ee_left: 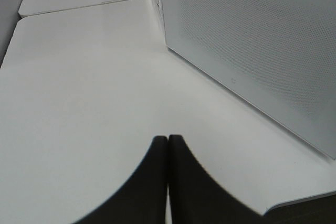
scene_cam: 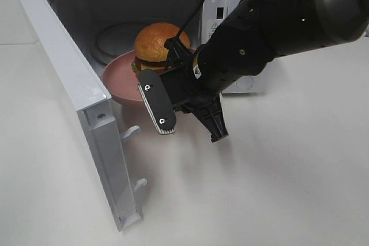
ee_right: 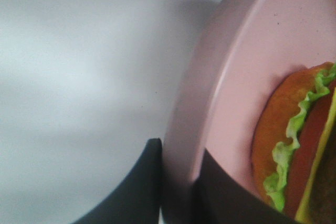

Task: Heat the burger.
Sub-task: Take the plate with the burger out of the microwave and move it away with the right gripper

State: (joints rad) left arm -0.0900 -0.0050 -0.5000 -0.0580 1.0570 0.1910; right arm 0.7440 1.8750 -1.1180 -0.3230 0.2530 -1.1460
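The right gripper [ee_right: 178, 192] was pinching the rim of the pink plate [ee_right: 231, 77], one finger [ee_right: 142, 182] under the outer edge and the other on the inner side, the rim wedged between them. Just beyond those fingers sat the burger [scene_cam: 160, 47], one of it, on one plate [scene_cam: 118, 79], upright with its glossy bun on top and its layers stacked vertically; being round, it had no clear long axis. In the right wrist view, lettuce, tomato and a strip of cheese showed at the burger's [ee_right: 294, 145] edge, close beside the inner finger.

The plate straddled the threshold of the open microwave [scene_cam: 242, 4], partly inside the cavity, its near rim sticking out toward the gripper. A glass turntable [scene_cam: 115, 38] lay behind the plate. The microwave door [scene_cam: 75, 84] swung wide open on the far side of the plate from the right arm. There was a small warning triangle label on the microwave's front panel, beside a block of print too small to read.

The left gripper [ee_left: 168, 145] had its two dark fingers pressed together, holding nothing, above the white bench [ee_left: 79, 103], with the door's dotted panel [ee_left: 252, 40] off to one side.
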